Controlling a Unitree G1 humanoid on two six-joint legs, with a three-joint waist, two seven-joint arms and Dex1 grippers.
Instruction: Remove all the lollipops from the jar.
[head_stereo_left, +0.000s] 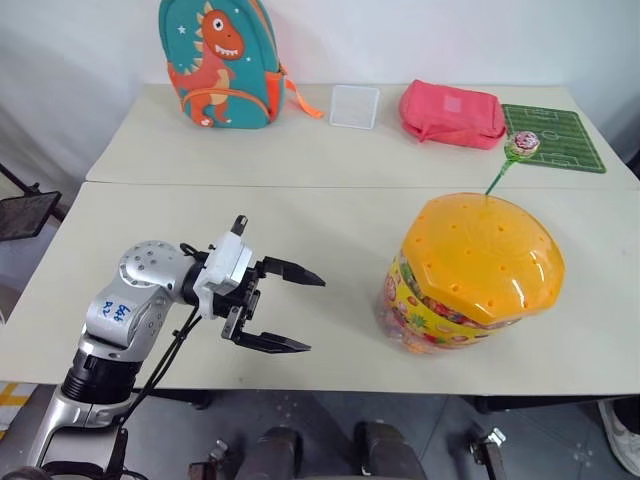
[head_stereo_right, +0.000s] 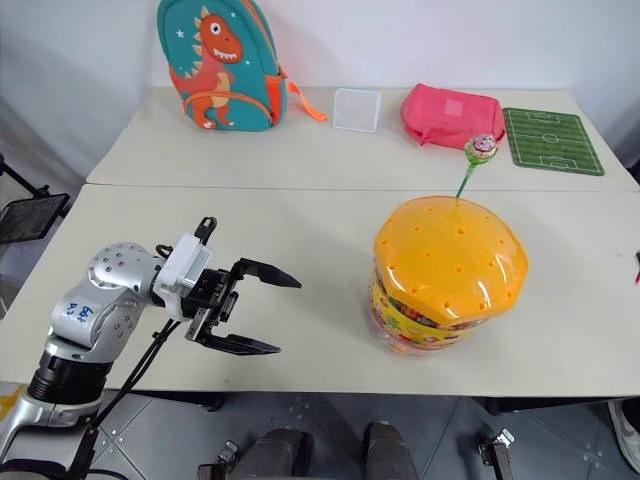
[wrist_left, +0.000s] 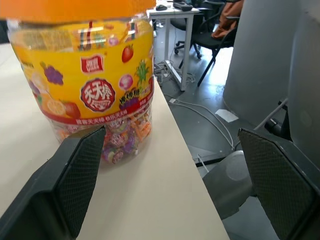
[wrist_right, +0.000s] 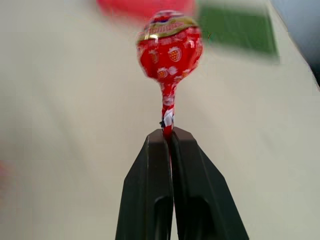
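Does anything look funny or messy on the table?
Nothing is spilled or broken. The one odd sight is a lollipop poking up on its green stick through a hole in the jar's orange lid. The right gripper pinches a red lollipop by its stick.

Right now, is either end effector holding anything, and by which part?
The right end effector is shut on the red lollipop, pinching its stick just below the head. The left end effector is open and holds nothing.
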